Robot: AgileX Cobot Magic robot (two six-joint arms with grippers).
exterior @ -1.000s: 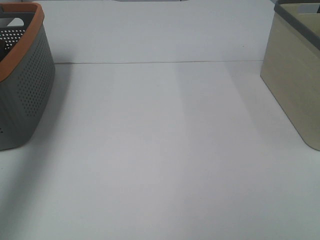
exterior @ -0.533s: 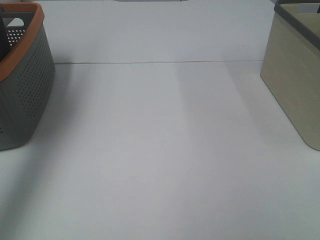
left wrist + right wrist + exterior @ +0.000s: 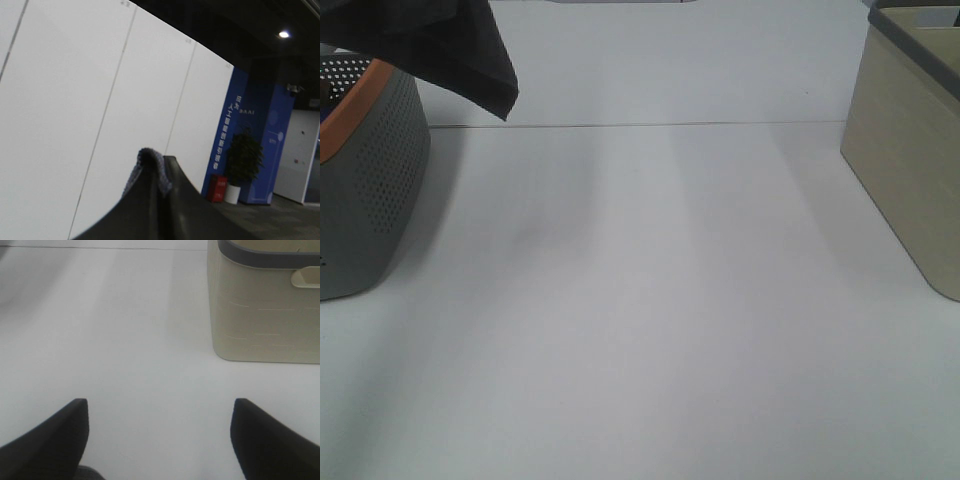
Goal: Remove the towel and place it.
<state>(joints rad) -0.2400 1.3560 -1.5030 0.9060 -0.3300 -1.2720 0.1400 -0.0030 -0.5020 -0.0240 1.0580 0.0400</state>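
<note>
the towel (image 3: pixel 440 45) hangs in the air over the orange rim of the grey basket (image 3: pixel 380 170). the left claw (image 3: pixel 161 167) is pinched tight on a fold of it. the right claw (image 3: pixel 160 405) is spread wide and holds nothing, well above the table (image 3: pixel 650 300) near the beige bin (image 3: pixel 265 305). to do this well, i'd lift until the cloth clears the rim, carry it over bare table, then lower slowly so it settles flat before letting go.

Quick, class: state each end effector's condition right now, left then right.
Left end effector: closed, holding the towel.
Right end effector: open, empty.
</note>
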